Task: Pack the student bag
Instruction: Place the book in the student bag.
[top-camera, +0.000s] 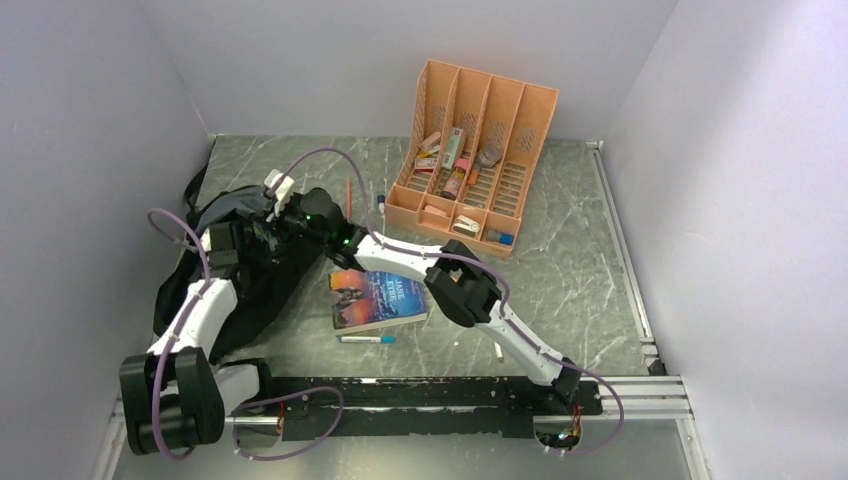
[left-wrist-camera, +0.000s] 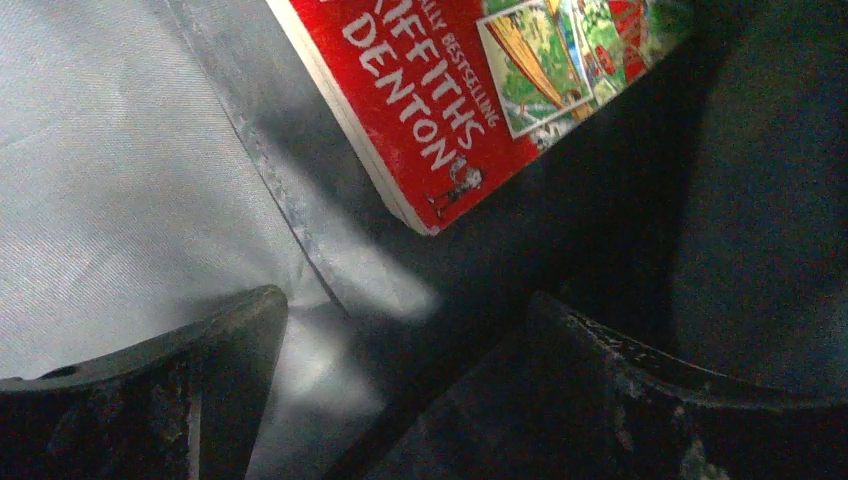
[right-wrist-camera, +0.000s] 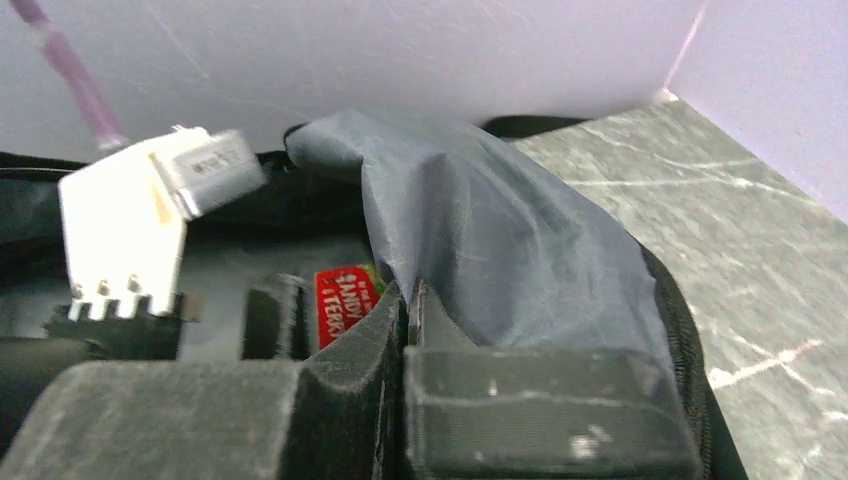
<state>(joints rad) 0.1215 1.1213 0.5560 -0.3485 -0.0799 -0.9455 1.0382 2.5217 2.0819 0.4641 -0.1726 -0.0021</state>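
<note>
right gripper (right-wrist-camera: 405, 305) pinches student bag (top-camera: 258, 288) lining, left gripper (left-wrist-camera: 405, 315) spread; bag lies diagonally, mouth far-right.

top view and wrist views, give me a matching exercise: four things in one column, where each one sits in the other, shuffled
Things:
1. red book
2. blue book
3. orange organizer
4. pen

Places:
A. far part of the table, near the back wall
B. inside the student bag
C. on the table, just on the arm-base side of the blue book
D. flat on the table, right of the student bag

Pairs: 1-B, 2-D, 3-A, 4-C
</note>
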